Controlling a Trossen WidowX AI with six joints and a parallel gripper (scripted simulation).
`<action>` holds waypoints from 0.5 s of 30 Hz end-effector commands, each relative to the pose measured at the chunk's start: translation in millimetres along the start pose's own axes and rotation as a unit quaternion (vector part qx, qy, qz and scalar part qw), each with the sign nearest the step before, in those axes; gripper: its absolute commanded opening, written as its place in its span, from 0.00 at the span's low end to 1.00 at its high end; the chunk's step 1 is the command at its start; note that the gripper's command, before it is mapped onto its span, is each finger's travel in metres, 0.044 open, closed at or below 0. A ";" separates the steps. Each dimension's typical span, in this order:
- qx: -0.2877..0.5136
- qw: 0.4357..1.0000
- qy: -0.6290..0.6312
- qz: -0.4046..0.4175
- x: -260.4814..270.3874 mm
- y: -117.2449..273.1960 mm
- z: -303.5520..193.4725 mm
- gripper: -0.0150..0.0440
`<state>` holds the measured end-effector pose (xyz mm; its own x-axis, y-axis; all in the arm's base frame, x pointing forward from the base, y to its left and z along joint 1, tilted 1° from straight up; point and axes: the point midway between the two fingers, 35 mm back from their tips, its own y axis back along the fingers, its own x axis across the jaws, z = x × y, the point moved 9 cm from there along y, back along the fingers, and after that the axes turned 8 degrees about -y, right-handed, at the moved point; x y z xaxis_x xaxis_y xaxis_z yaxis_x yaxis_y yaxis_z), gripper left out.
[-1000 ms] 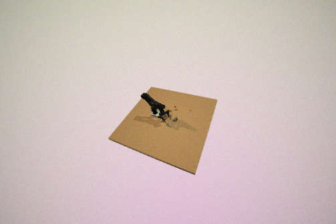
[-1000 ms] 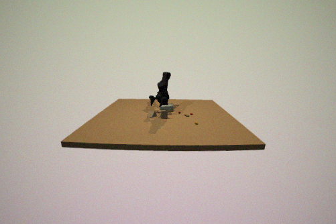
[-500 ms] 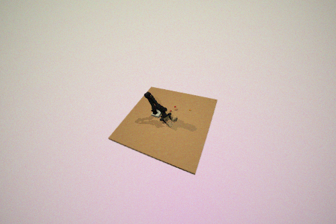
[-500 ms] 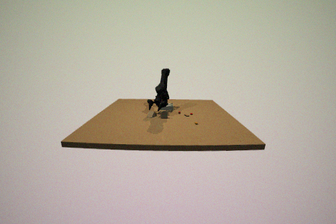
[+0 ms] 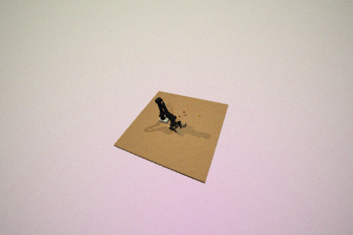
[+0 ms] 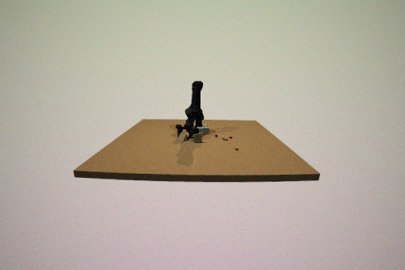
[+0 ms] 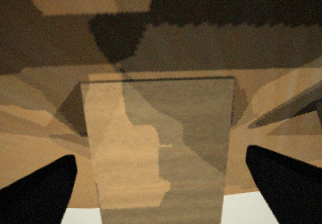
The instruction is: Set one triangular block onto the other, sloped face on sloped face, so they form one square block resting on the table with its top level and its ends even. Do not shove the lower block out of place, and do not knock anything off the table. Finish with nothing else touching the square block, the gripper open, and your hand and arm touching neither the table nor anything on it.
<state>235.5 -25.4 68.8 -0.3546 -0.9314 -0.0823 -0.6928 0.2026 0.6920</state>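
One wooden triangular block [image 7: 197,145] [image 6: 183,137] [image 5: 178,130] stands on the table [image 5: 157,151] [image 6: 128,162], its broad face filling the middle of the wrist view. My gripper [image 7: 163,158] is open and low over this block, one black finger to each side, with a gap at both sides and nothing gripped. The other triangular block [image 6: 197,138] [image 5: 184,124] stands close beside it, to the right in the exterior view. Part of it shows at the right edge of the wrist view. Shadows and the arm hide parts of both blocks in the top and exterior views.
Small red pieces [image 5: 184,112] [image 6: 230,137], a small tan piece [image 5: 185,115] [image 6: 225,139] and a small orange piece [image 5: 199,115] [image 6: 237,149] lie right of the blocks in the exterior view. The arm's pale base [image 6: 204,128] [image 5: 163,120] stands behind the blocks there.
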 end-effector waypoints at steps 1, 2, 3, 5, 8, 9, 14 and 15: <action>0.001 1.000 0.002 -0.001 2.6 -2.6 0.9 1.00; 0.001 1.000 0.002 -0.001 2.8 -2.6 0.8 1.00; 0.001 1.000 0.002 -0.001 2.8 -2.6 0.8 1.00; 0.001 1.000 0.002 -0.001 2.8 -2.6 0.8 1.00; 0.001 1.000 0.000 0.000 2.0 -1.9 0.0 0.91; 0.001 1.000 0.000 0.000 2.0 -1.9 0.0 0.87; 0.001 1.000 0.000 0.000 2.0 -1.9 0.0 0.64; 0.001 1.000 0.000 0.000 2.0 -1.9 0.0 0.63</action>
<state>236.1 -27.7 67.1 -0.3548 -0.9313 -0.0827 -0.6941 0.2031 0.6906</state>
